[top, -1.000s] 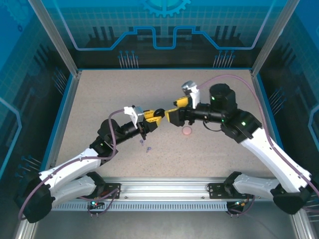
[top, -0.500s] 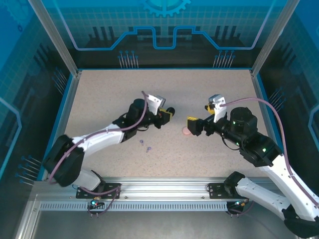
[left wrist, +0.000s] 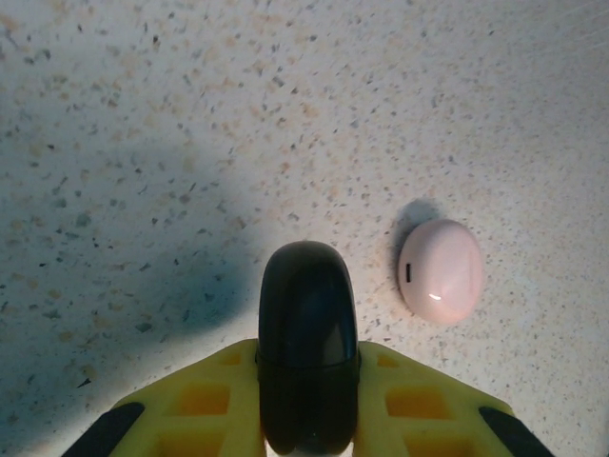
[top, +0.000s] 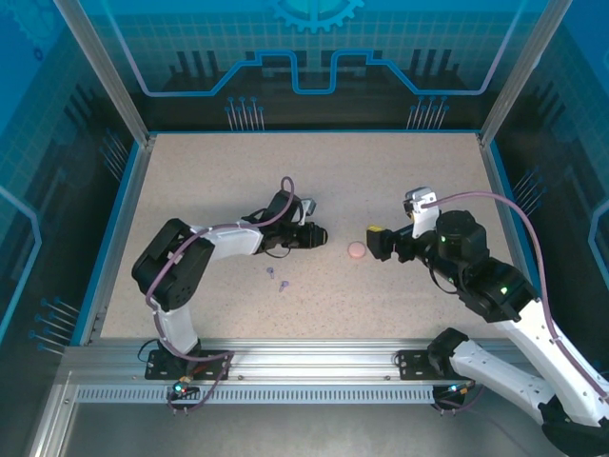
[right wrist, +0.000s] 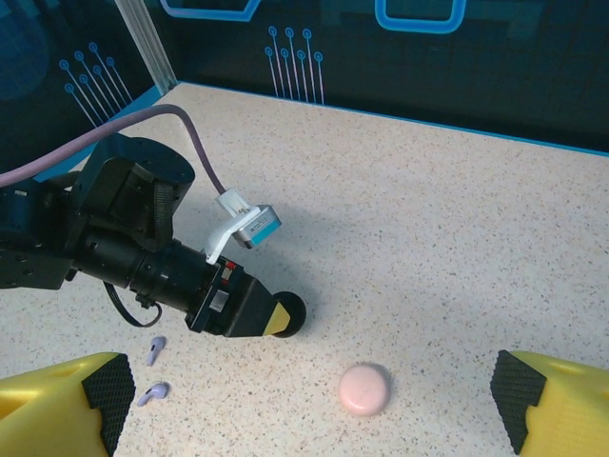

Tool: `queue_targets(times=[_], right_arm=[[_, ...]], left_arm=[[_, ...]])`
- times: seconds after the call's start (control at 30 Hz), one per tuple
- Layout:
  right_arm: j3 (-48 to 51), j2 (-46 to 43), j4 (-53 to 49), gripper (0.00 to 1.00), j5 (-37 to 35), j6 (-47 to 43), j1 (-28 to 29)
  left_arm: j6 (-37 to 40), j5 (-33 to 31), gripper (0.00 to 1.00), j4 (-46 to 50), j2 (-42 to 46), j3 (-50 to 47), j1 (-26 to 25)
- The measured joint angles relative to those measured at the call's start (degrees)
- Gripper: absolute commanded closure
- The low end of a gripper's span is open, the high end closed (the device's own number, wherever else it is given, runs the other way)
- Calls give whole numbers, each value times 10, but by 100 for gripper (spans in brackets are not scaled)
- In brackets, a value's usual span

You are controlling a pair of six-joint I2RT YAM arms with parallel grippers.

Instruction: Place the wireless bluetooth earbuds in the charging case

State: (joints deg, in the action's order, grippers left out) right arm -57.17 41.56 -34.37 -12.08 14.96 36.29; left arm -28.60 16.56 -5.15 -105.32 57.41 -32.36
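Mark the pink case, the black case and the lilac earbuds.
pink case [right wrist: 365,389]: right wrist view, centre of its top.
black case [left wrist: 307,333]: left wrist view, middle of its upper edge.
lilac earbuds [right wrist: 152,392]: right wrist view, body of the lower one.

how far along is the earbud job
Done: nothing visibly seated yet. In hand: the left gripper is shut on a glossy black round case. Still to do: two lilac stemmed earbuds lie loose on the speckled table, and the pale pink round case sits closed near the open right gripper.
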Motion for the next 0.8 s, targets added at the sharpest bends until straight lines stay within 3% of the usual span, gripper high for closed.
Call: queue_targets(times=[0.13,0.43,0.8], right_arm=[[2,-1,-3,0,-2,0,0],[3,-6,-5,0,-10,5,-4],[3,-9,-21,0,-27,4,-12]], left_arm=[[-9,0,100,0,-15,2,0],[-15,2,73,-3,-29,3,2],[-13,-8,53,-1,-30,3,11]])
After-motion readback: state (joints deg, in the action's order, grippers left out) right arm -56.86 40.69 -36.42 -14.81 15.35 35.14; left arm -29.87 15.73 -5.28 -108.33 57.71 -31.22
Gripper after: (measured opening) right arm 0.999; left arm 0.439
